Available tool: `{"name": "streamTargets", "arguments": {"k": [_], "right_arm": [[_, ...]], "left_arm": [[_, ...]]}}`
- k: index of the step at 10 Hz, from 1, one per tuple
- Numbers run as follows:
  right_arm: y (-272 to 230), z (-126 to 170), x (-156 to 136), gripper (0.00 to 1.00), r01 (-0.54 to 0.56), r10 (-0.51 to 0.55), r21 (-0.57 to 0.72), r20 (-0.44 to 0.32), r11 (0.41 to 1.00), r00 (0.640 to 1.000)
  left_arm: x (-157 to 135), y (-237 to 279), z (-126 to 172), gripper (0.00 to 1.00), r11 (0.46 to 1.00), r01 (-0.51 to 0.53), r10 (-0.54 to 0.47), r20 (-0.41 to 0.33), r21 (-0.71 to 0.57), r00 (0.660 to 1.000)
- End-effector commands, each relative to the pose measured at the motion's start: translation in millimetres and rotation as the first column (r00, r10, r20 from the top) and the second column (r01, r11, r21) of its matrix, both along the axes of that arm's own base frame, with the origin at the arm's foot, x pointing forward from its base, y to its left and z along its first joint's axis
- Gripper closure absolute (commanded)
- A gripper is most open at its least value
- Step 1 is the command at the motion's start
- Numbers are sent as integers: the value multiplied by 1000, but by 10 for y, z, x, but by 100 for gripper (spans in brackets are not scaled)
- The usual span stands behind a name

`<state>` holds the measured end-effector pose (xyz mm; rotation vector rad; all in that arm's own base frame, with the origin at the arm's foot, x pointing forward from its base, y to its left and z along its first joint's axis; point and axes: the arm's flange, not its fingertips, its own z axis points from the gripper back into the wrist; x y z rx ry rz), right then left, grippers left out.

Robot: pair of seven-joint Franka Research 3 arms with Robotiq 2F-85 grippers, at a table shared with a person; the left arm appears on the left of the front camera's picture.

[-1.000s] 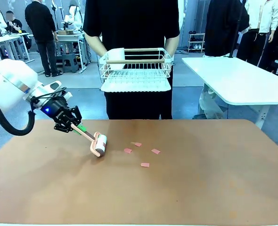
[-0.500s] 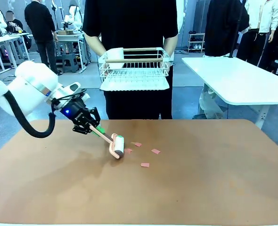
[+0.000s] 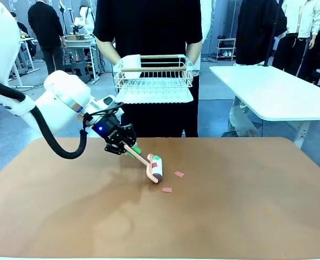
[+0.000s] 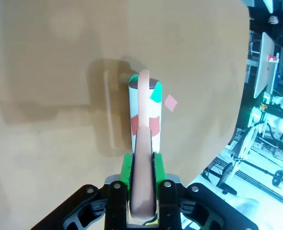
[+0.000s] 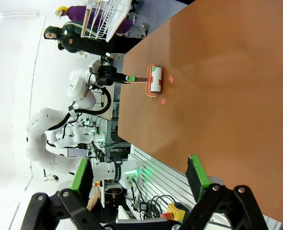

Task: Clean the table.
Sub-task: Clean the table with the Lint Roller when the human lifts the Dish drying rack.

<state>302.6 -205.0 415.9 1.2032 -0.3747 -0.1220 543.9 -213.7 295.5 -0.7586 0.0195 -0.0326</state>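
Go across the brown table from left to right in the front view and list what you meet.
The left claw, shut on the roller's handle → roller → near scrap → far scrap.

A white-topped table point(image 3: 274, 92) is standing at the right on the grey floor point(image 3: 214, 114); workbenches point(image 3: 76, 39) are crowding the upper left, a small shelf point(image 3: 225, 49) sitting far behind.

Lab hall: gear-laden workbench point(image 3: 78, 39), white table point(image 3: 268, 92), bystander point(image 3: 45, 24) behind, loose cabling point(image 5: 156, 200).
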Motion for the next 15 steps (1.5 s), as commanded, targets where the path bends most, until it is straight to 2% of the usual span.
{"name": "streamTargets", "arguments": {"k": [1,5,12,15], "right_arm": [[-6,31,-10,0,0,0,12,13,1000,1000],[-6,31,-10,0,0,0,12,13,1000,1000],[-6,31,-10,0,0,0,12,13,1000,1000],[-6,31,-10,0,0,0,12,13,1000,1000]], "left_arm": [[67,-219,-199,79,1000,-20,20,4,19,1000],[81,-744,-261,79,997,68,-67,-19,47,998],[79,-1575,-344,79,993,88,-90,18,75,996],[73,-1654,-331,79,993,86,-89,37,76,995]]}}
